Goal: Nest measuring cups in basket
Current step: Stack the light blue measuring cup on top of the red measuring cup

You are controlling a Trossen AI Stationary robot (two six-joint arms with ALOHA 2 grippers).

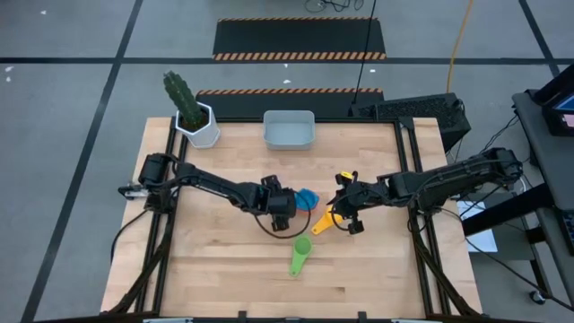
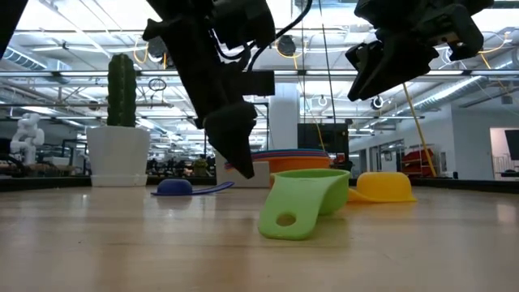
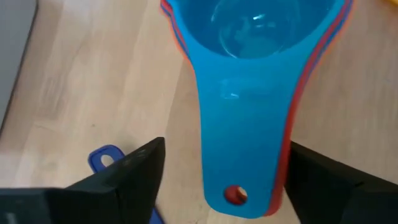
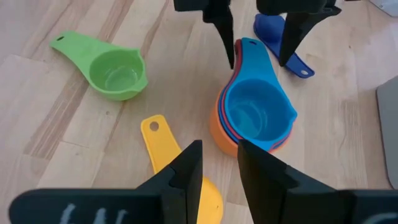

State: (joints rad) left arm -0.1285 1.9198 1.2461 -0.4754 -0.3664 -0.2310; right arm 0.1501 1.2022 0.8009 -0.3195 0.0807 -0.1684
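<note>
Nesting in progress at mid-table. A stack (image 4: 252, 121) of cups stands there: a light blue cup (image 3: 255, 37) on top, red and orange rims showing beneath it, handles lying together. The left gripper (image 4: 256, 31) hangs over the stack's handle end, its fingers (image 3: 118, 186) apart on either side of the light blue handle, touching nothing that can be seen. The right gripper (image 4: 217, 168) hovers just beside the stack, above the yellow cup (image 4: 180, 168); its fingers stand a narrow gap apart and hold nothing.

Loose cups: the yellow one touching or nearly touching the stack, a green one (image 1: 300, 254) nearer the front edge, a dark blue one (image 4: 280, 37) by the left gripper.

Handling, as judged: thin, stiff, glossy plastic, light and likely to skid or tip under a side push. The flat handle offers the surest hold; pinching several stacked handles together should carry the nest as one.

Containers: the basket (image 1: 289, 130) sits at the far edge, well apart from the cups, seemingly empty. The light blue bowl is empty.
</note>
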